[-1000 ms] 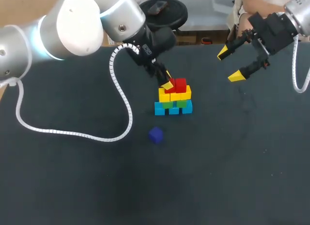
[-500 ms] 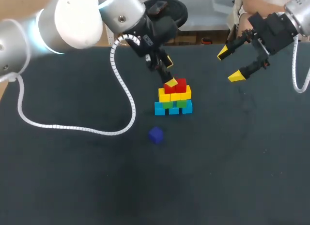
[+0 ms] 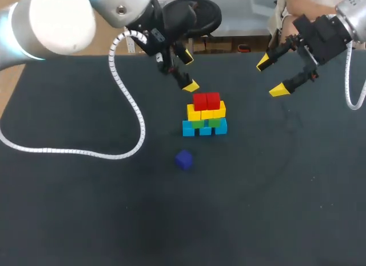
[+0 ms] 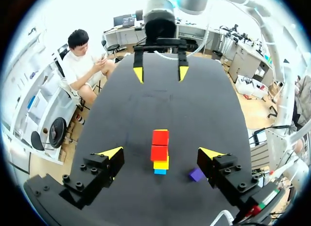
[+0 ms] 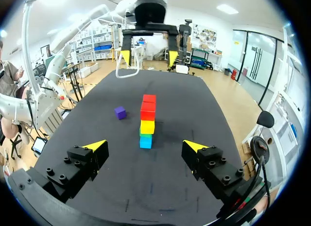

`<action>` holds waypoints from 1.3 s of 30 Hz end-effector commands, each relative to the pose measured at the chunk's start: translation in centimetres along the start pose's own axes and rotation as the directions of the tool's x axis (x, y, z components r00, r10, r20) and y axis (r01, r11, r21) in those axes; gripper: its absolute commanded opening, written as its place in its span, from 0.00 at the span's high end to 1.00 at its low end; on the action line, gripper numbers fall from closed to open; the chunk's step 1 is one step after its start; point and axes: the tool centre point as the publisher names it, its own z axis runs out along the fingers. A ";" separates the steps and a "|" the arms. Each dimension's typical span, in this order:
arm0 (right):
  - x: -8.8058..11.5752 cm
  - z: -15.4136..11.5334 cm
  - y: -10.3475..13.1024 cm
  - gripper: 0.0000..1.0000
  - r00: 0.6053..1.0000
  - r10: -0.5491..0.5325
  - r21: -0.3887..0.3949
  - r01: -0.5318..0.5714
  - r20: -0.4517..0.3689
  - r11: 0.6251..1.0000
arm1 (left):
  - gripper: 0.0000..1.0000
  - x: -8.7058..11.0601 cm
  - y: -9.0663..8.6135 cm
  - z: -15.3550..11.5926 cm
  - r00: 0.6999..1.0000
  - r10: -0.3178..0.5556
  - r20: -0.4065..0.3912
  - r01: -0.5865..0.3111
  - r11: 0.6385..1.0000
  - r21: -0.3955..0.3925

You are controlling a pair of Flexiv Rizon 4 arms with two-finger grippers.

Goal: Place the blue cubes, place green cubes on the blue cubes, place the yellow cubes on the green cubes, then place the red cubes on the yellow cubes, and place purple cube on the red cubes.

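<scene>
A tiered pile of cubes stands mid-table: blue cubes (image 3: 205, 130) at the bottom, green cubes (image 3: 214, 122) on them, then yellow cubes (image 3: 207, 112), with two red cubes (image 3: 206, 100) on top. A purple cube (image 3: 183, 159) lies alone on the mat in front of the pile. My left gripper (image 3: 189, 72) hangs open and empty just behind and left of the pile; in its wrist view the red cubes (image 4: 160, 144) and the purple cube (image 4: 196, 174) lie below its spread fingers. My right gripper (image 3: 271, 76) is open and empty, off to the pile's back right, facing the pile (image 5: 146, 120).
The black mat (image 3: 274, 186) covers the table. A white coiled cable (image 3: 128, 106) from my left arm trails across the mat's left half. A dark round object (image 3: 197, 14) sits beyond the back edge.
My left gripper opened, leaving the second red cube on the yellow layer, then lifted away toward the back left. The right arm stayed still.
</scene>
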 end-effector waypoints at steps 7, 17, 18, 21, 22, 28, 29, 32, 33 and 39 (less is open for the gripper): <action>0.0 0.0 0.0 0.00 1.000 0.000 0.001 0.000 -0.001 1.000 | 0.00 0.8 -4.0 -1.9 0.999 0.045 -0.019 -0.046 0.998 -0.040; 0.0 0.0 0.0 0.00 1.000 0.000 0.001 0.000 -0.001 1.000 | 0.00 1.9 -6.8 -2.2 0.991 0.005 -0.135 -0.004 1.000 0.007; 0.0 0.0 0.0 0.00 1.000 0.000 0.001 0.000 -0.001 1.000 | 0.00 2.1 -7.0 -2.3 0.990 -0.008 -0.143 0.010 1.000 0.013; 0.0 0.0 0.0 0.00 1.000 0.000 0.001 0.000 -0.001 1.000 | 0.00 2.6 -7.7 -2.6 0.975 -0.091 -0.205 0.096 0.995 0.014; 0.0 0.0 0.0 0.00 1.000 0.000 0.001 0.000 -0.001 1.000 | 0.00 2.7 -8.0 -2.7 0.979 -0.086 -0.183 0.087 0.996 -0.004; 0.0 0.0 0.0 0.00 1.000 0.000 0.001 0.000 -0.001 1.000 | 0.00 2.0 -9.9 -4.0 0.980 0.059 -0.189 -0.069 0.996 -0.049; 0.0 0.0 0.0 0.00 1.000 0.000 0.001 0.000 -0.001 1.000 | 0.00 1.9 -10.2 -4.0 0.979 0.113 -0.170 -0.120 0.992 -0.037; 0.0 0.0 0.0 0.00 1.000 0.000 0.001 0.000 -0.001 1.000 | 0.00 1.6 -11.1 -4.1 0.967 0.228 -0.111 -0.231 0.973 -0.012; 0.0 0.0 0.0 0.00 1.000 0.000 0.001 0.000 -0.001 1.000 | 0.00 1.5 -11.4 -4.1 0.964 0.249 -0.097 -0.251 0.968 -0.013; 0.0 0.0 0.0 0.00 1.000 0.000 0.001 0.000 -0.001 1.000 | 0.00 0.7 -12.5 -3.5 0.920 0.389 -0.053 -0.388 0.921 0.041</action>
